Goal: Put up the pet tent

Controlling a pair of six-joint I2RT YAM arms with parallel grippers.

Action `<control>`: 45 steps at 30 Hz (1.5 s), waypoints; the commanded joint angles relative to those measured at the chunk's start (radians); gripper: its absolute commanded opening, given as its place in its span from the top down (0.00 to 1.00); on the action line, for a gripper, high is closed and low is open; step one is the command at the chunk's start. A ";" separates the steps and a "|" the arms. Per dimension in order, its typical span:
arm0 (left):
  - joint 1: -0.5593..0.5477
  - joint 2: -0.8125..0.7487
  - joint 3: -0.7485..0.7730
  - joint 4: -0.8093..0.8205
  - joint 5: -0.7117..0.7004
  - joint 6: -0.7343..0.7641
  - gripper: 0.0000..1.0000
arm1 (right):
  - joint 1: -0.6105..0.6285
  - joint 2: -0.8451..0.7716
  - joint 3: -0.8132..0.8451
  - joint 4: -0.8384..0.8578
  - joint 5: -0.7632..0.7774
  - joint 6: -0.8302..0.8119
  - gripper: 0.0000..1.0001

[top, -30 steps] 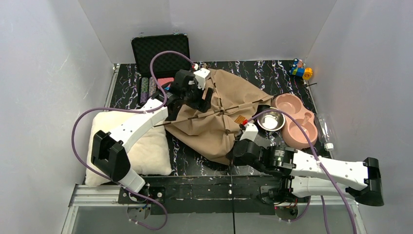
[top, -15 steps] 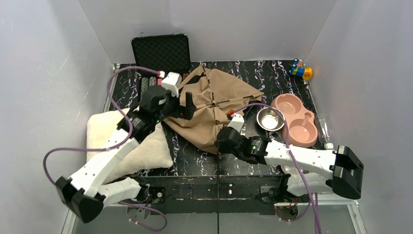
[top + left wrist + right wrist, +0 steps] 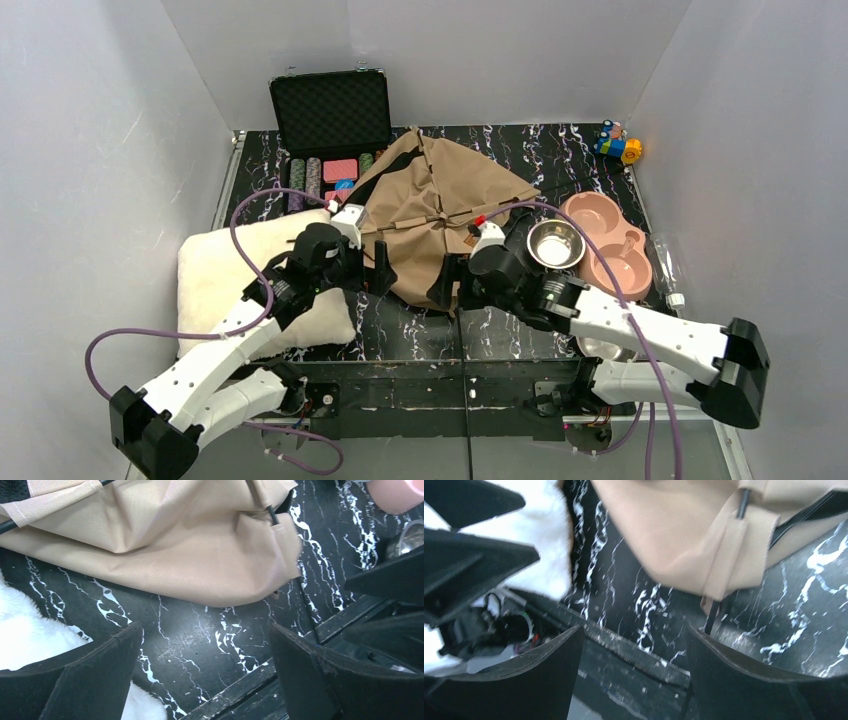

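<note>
Though its thin black poles [image 3: 437, 213] cross over the top, the tent [image 3: 450, 185] lies slumped in folds on the middle of the table [image 3: 400, 330]. Its far corner is by the open case [image 3: 330, 110], and its near hem is just beyond both grippers. The left gripper [image 3: 378, 268] sits at the hem's left end, fingers [image 3: 100, 675] spread wide with only marbled tabletop between them. In the left wrist view the tan cloth lies past the fingertips, apart from them. The right gripper [image 3: 445, 285] is at the hem's near corner, likewise spread and empty. Its wrist view shows a pole end [image 3: 711, 617] poking from a cloth sleeve just ahead of one finger. A cream cushion [image 3: 225, 280] lies left of the tent, partly under the left arm. Chips [image 3: 320, 175] sit in the case. Right of the tent a steel bowl [image 3: 555, 243] sits against a pink double bowl [image 3: 610, 260], and a small toy [image 3: 618, 145] stands at the far right corner.
</note>
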 commanded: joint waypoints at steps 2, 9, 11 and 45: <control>-0.003 -0.054 -0.022 0.052 0.052 -0.044 0.02 | 0.035 -0.139 -0.109 -0.064 -0.220 0.081 0.18; -0.003 -0.054 -0.058 0.080 0.051 -0.077 0.02 | 0.189 -0.271 -0.195 -0.260 -0.191 0.288 0.19; -0.002 -0.050 -0.066 0.091 0.053 -0.082 0.02 | 0.219 -0.297 -0.234 -0.260 -0.227 0.339 0.23; -0.129 0.006 -0.137 0.283 0.259 -0.396 0.04 | 0.210 -0.053 -0.072 -0.091 -0.199 0.188 0.99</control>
